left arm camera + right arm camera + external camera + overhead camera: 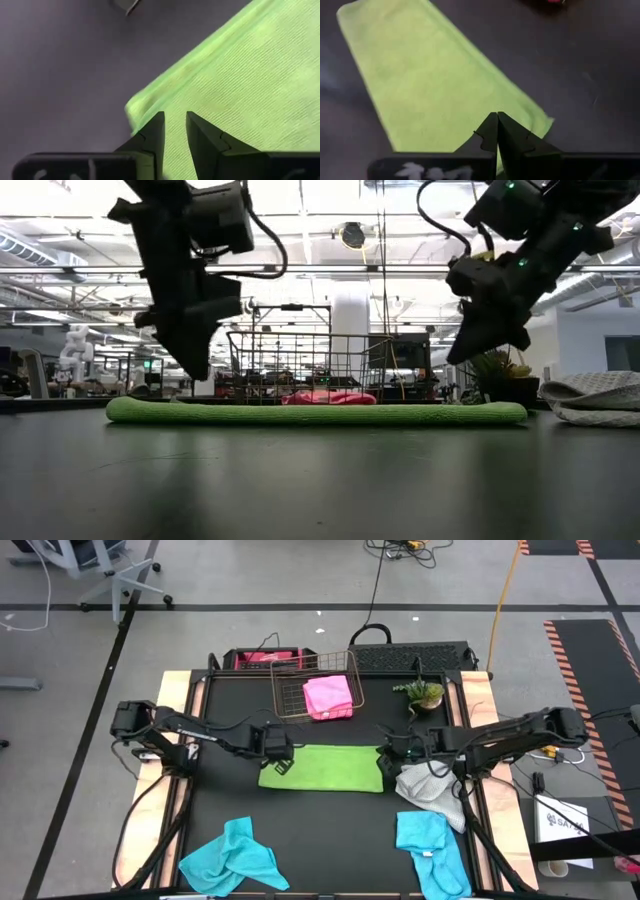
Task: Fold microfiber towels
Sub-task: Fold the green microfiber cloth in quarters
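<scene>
A lime green towel (322, 767) lies folded into a long flat strip in the middle of the black table, resting on its whole underside (315, 413). My left gripper (175, 117) hangs above the strip's left end (281, 766), its fingers a little apart with nothing between them. My right gripper (497, 116) hangs shut above the strip's right end (390, 754), clear of the cloth. A pink towel (328, 697) lies in the wire basket (290, 690). A light grey towel (430, 790) and two turquoise towels (232, 858) (428, 850) lie crumpled near the front.
The copper wire basket stands at the back centre, with a small potted plant (425, 693) to its right. The grey towel lies just to the right of the green strip's right end. Bare black table shows in front of the green strip, between the two turquoise towels.
</scene>
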{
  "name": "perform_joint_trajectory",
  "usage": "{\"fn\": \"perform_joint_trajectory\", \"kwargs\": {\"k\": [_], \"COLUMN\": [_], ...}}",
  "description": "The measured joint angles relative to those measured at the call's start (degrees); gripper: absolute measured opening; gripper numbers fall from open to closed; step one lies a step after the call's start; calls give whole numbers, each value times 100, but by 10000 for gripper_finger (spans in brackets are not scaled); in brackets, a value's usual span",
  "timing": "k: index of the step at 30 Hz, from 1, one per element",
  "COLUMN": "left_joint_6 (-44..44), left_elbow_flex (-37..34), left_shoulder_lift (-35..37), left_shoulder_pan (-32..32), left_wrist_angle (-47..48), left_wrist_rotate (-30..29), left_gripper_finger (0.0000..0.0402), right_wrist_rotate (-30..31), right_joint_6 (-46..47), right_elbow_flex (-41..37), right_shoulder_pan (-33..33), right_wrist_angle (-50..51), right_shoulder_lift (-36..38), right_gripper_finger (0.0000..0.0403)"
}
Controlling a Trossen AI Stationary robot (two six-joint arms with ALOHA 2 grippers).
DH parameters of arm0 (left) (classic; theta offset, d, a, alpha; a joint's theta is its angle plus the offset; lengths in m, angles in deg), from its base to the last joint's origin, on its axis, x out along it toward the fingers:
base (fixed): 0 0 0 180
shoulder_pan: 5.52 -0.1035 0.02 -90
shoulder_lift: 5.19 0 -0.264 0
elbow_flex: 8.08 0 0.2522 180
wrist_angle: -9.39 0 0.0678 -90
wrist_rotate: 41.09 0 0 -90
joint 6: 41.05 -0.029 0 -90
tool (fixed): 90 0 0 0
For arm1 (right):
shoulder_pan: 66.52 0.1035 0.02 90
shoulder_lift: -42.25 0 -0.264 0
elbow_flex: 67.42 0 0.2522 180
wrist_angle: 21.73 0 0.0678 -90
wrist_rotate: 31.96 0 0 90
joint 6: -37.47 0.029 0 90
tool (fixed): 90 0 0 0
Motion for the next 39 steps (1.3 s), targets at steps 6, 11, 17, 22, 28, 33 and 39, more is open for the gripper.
{"fn": "perform_joint_trajectory", "kwargs": {"k": [6,11,17,22,28,33,39], "left_joint_6": [-26,-7,133,253,379,411,543], "left_elbow_flex": [-9,-11,-11,-11,-11,-11,-9], "left_shoulder_lift": [42,47,48,49,49,49,49], "left_shoulder_pan": [34,55,63,83,85,85,87], "left_wrist_angle": [-99,-117,-120,-117,-117,-118,-120], "left_wrist_rotate": [140,168,211,215,216,218,228], "left_gripper_finger": [81,81,81,81,81,81,81], "right_wrist_rotate": [-464,-469,-473,-474,-544,-834,-922], "right_joint_6": [64,-51,107,498,747,715,724], "right_elbow_flex": [0,0,-52,-314,-737,-1033,-1189], "right_shoulder_pan": [1,-26,-179,-341,-415,-476,-487], "right_wrist_angle": [133,360,557,330,-364,-976,-965], "right_shoulder_lift": [-20,-74,-69,-69,-69,-67,-69], "right_gripper_finger": [2,30,90,136,167,171,170]}}
